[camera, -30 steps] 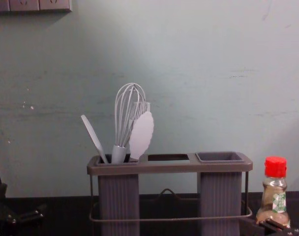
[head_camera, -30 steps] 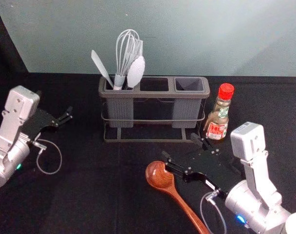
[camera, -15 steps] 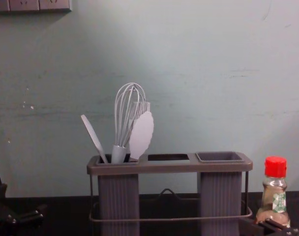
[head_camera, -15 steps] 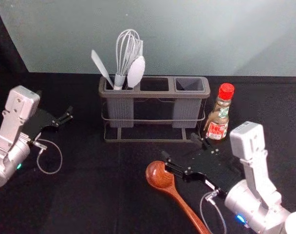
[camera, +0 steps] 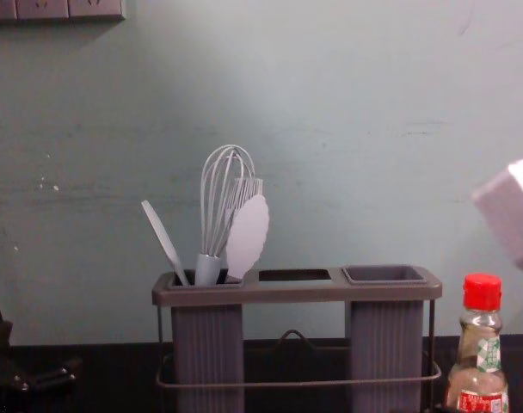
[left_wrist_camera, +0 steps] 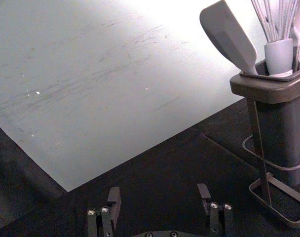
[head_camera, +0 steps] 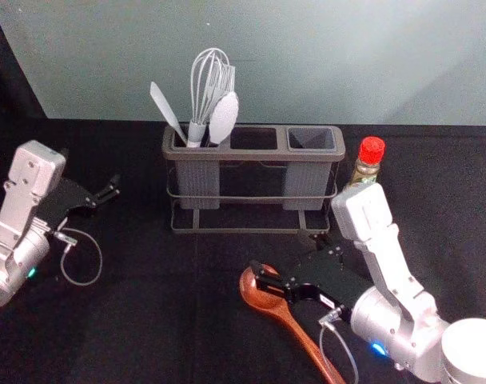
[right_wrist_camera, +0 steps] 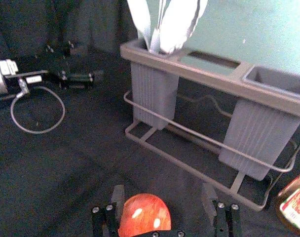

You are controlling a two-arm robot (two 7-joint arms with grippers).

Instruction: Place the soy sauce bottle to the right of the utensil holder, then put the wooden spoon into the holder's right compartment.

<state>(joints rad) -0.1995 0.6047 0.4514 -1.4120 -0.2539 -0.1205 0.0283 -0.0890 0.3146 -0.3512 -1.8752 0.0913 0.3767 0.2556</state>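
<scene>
- One pale grey-green wall (head_camera: 307,64) rises behind everything.
- One dark cloth (head_camera: 147,320) covers the work surface below it.
- Two silver arms reach in. On the right side, the right gripper (head_camera: 289,254) is low at the spoon's bowl, its fingers spread, released; in its wrist view the bowl lies between them, nearer one finger.
- Over on the left, the left gripper (head_camera: 89,170) hangs apart from the holder, its fingers also spread and released.
- One grey utensil holder (head_camera: 251,156) stands upright before the wall, three openings along its top.
- One wooden spoon (head_camera: 255,292) lies on the cloth in front of the holder, bowl towards it, handle slanting nearer and to the right.
- One soy sauce bottle (camera: 478,353), red-capped, stands upright just beside the holder's right end, partly behind the right arm in the head view.
- One whisk (head_camera: 209,80) leans in the holder's left compartment.
- Three smaller pale utensils share that compartment: a scalloped one (head_camera: 223,118), a brush behind it and a slim, outward-leaning spatula (head_camera: 166,108).
</scene>
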